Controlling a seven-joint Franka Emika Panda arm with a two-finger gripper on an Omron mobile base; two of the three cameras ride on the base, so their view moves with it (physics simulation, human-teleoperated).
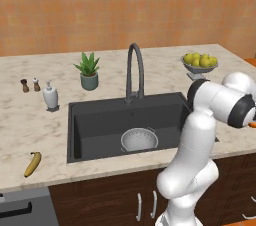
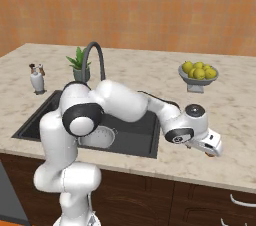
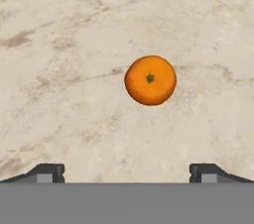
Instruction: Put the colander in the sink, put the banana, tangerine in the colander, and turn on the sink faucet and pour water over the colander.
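the gripper (image 3: 127, 171) hangs wide open above the tangerine (image 3: 150, 80) on the counter (image 3: 59, 69), and an off-centre squeeze could send the round fruit rolling away

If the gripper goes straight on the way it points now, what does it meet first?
Probably the tangerine lying on the counter: it sits just right of centre ahead of the open gripper. Depth is unclear.
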